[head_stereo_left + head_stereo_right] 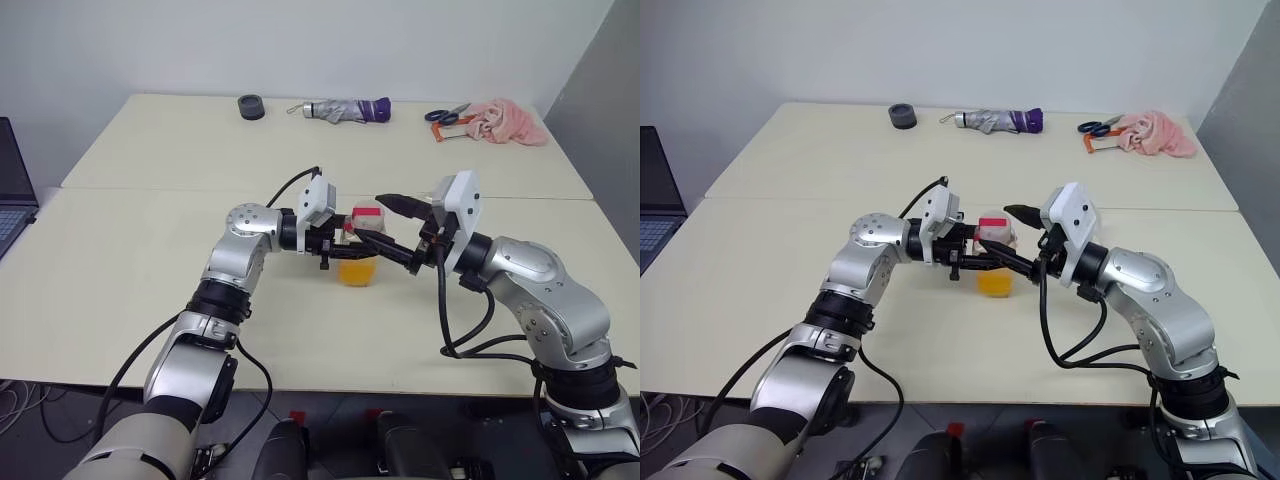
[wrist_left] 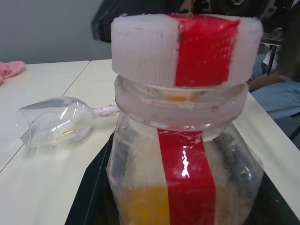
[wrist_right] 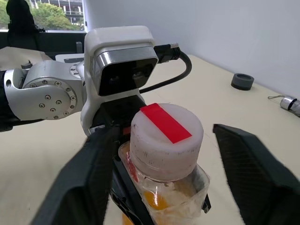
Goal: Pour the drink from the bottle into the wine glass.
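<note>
- The cap [image 2: 186, 49], white with a red stripe, sits nearest the lens in the left wrist view, still on the bottle [image 2: 185, 173]; the bottle is clamped by its body in the left gripper [image 1: 345, 238], held well above the near table [image 1: 120, 290].
- The right gripper [image 3: 159, 183] brackets the cap, one finger [image 3: 82, 180] close against its side, the other finger [image 3: 255, 173] standing clear, so the jaws are partly parted and nothing is gripped yet.
- The drink [image 1: 357, 270] is all inside the bottle, an orange pool low in it.
- The wine glass [image 2: 54, 121] lies on its side on the table beyond the bottle, empty apart from a faint trace I cannot identify.
- By my reading the task is at its start: the cap must come off, the glass probably set upright, then the pour.
- Hidden: the left fingers are mostly behind the bottle; the glass's foot is cut off by the bottle's neck, and I cannot place the glass in the head views.
</note>
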Robot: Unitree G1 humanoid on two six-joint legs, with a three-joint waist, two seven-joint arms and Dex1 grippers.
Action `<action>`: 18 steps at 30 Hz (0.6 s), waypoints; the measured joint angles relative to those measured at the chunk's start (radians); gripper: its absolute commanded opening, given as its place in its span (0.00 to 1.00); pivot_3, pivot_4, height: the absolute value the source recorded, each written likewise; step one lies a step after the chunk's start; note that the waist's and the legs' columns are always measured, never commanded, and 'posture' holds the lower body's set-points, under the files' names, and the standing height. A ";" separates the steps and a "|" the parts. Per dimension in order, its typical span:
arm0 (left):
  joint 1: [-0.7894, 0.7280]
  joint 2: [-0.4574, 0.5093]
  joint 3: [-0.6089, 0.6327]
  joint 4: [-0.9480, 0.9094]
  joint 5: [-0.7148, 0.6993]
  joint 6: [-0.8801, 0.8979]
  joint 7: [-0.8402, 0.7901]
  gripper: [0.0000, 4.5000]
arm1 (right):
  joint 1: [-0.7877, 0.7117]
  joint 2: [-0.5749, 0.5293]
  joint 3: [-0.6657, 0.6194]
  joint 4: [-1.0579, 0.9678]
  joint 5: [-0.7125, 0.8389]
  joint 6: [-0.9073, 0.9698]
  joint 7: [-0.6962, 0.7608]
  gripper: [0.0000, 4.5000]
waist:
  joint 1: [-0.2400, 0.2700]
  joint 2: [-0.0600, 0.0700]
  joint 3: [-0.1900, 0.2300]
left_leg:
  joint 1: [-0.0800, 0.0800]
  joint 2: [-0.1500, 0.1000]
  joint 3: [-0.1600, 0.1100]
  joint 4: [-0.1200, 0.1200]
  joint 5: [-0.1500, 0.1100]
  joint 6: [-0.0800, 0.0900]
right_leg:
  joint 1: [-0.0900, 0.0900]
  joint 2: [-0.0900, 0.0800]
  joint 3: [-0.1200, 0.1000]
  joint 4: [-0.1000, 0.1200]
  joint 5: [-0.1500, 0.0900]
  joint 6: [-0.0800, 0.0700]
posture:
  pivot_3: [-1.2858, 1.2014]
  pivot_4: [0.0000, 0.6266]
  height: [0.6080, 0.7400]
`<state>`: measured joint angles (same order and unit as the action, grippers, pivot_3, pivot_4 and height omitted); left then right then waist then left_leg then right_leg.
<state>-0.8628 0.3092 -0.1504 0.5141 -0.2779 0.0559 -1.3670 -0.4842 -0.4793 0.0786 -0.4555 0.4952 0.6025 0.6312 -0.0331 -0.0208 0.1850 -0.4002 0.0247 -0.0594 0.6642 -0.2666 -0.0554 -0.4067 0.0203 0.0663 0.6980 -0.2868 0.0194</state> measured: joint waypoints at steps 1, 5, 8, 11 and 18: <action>0.000 0.000 0.000 0.000 0.000 0.000 0.000 0.39 | 0.000 0.001 0.000 0.000 0.001 0.001 0.000 0.49 | 0.000 0.000 0.000 | 0.000 0.000 0.000 0.000 0.000 0.000 | 0.000 0.000 0.000 0.000 0.000 0.000 | 0.52 0.24 1.00; 0.000 0.000 0.000 -0.004 0.000 0.000 -0.001 0.39 | 0.000 0.005 -0.001 0.000 0.004 0.002 0.000 0.41 | 0.000 0.000 0.000 | 0.000 0.000 0.000 0.000 0.000 0.000 | 0.000 0.000 0.000 0.000 0.000 0.000 | 0.52 0.24 1.00; 0.000 0.001 0.000 -0.006 0.000 0.000 -0.001 0.39 | 0.000 0.008 -0.003 0.000 0.006 0.003 -0.001 0.41 | 0.000 0.000 0.000 | 0.000 0.000 0.000 0.000 0.000 0.000 | 0.000 0.000 0.000 0.000 0.000 0.000 | 0.52 0.24 1.00; 0.000 0.002 0.001 -0.008 0.000 0.000 -0.001 0.39 | 0.000 0.010 -0.002 0.000 -0.004 -0.007 0.000 0.41 | 0.000 0.000 0.000 | 0.000 0.000 0.000 0.000 0.000 0.000 | 0.000 0.000 0.000 0.000 0.000 0.000 | 0.52 0.24 1.00; 0.000 0.002 0.006 -0.015 0.000 0.006 0.000 0.39 | 0.000 0.009 0.024 -0.008 -0.095 -0.116 0.000 0.38 | 0.000 0.000 0.000 | 0.000 0.000 0.000 0.000 0.000 0.000 | 0.000 0.000 0.000 0.000 0.000 0.000 | 0.52 0.24 1.00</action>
<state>-0.8626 0.3112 -0.1445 0.4991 -0.2775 0.0617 -1.3670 -0.4842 -0.4705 0.1029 -0.4634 0.3999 0.4866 0.6316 -0.0331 -0.0209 0.1850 -0.4002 0.0247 -0.0594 0.6642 -0.2666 -0.0554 -0.4067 0.0203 0.0662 0.6980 -0.2869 0.0194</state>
